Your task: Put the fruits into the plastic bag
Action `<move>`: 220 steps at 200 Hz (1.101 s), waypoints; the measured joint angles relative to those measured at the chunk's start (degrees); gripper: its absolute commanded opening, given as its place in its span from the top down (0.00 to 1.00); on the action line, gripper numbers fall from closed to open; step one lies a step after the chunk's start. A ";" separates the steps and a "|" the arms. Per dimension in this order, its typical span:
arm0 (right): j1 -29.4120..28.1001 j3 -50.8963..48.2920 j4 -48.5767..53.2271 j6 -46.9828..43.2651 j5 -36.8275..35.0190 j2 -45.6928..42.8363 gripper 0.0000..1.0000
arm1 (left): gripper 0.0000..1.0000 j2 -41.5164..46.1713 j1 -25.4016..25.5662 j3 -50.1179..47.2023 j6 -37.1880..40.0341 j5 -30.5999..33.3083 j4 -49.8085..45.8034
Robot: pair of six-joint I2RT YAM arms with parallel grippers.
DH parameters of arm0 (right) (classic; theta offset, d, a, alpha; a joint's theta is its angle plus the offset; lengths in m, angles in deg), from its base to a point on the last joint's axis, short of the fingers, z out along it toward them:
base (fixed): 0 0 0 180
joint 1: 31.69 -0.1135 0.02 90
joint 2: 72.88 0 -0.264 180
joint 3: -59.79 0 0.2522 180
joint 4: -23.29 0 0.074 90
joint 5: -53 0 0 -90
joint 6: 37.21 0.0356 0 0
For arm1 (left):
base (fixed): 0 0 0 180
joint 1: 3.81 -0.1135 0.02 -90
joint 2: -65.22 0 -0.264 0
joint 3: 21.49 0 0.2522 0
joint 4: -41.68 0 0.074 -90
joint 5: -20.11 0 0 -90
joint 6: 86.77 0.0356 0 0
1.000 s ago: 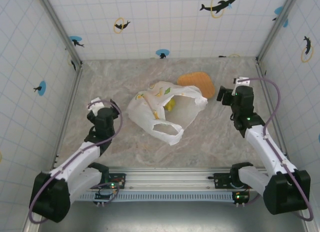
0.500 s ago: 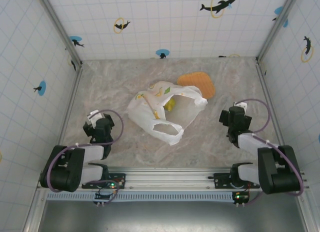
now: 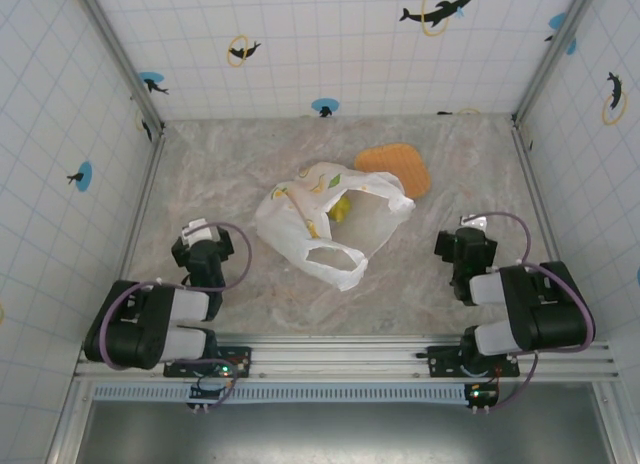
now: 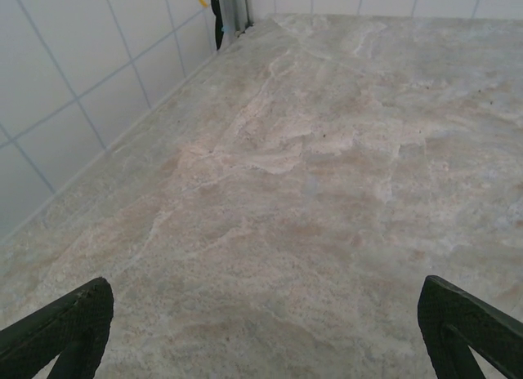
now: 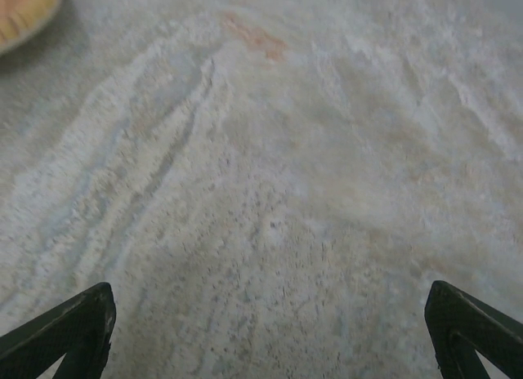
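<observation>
Left arm folded low by its base; left end effector [image 3: 204, 246] spread wide, empty, over the table [image 3: 230, 174]. Right arm likewise folded; right end effector [image 3: 457, 250] wide, empty. Plastic bag [image 3: 300, 219], citrus-slice print, mid-table between them, a yellow-green fruit [image 3: 340, 209] inside.

Marbled table [image 3: 220, 174]; plastic bag [image 3: 290, 229] mid-table; orange tray [image 3: 400, 164] just behind.

Overhead view looks down on the mottled beige stone tabletop [image 3: 230, 174]; both wrist views skim that same surface closely.
</observation>
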State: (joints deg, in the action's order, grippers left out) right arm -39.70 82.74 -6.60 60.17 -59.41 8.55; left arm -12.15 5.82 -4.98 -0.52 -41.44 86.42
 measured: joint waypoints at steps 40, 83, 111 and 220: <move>0.24 -5.51 -10.82 -2.78 0.98 0.02 0.00 | 0.02 -6.32 -2.54 -2.47 2.19 -3.45 13.55; 2.84 -8.72 -24.22 -2.91 3.74 5.51 0.01 | 0.03 -9.55 -7.41 -2.49 1.55 -11.02 16.81; 3.61 -8.74 -26.27 -2.47 5.57 5.55 0.01 | 0.02 -9.75 -7.82 -2.49 0.98 -13.75 17.03; 3.93 -8.72 -26.43 -2.25 6.84 5.55 0.01 | 0.02 -9.75 -7.82 -2.49 0.72 -15.61 16.96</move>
State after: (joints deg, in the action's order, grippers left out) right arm -35.77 74.02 -33.03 57.91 -52.57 14.10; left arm -21.89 -2.00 -7.47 0.20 -57.05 103.38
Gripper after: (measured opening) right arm 0.995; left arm 0.978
